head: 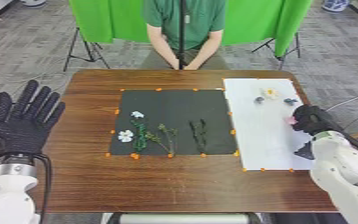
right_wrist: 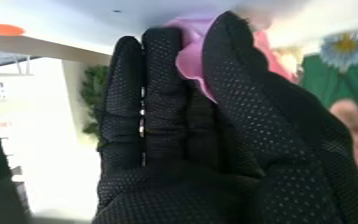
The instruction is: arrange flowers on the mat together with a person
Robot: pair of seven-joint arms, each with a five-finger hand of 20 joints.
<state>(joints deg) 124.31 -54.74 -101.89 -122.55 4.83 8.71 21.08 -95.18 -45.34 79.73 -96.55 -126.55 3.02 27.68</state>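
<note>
Brown tabletop (head: 184, 187) first, then the dark mat (head: 162, 102), where green sprigs (head: 141, 143) and two white flowers (head: 126, 135) lie — perhaps half the job, I'd guess. Beside the table, the left hand (head: 23, 122) is spread. At the white sheet (head: 264, 130), the right hand (head: 310, 119) pinches a pink flower (right_wrist: 191, 52) — still to be placed, like the two bluish blooms (head: 290, 101) and the pale one (head: 270, 93) beyond.

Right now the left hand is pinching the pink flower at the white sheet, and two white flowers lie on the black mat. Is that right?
Not quite: the right hand is pinching the pink flower at the white sheet, as the head view shows. Two white flowers do lie on the black mat.
</note>
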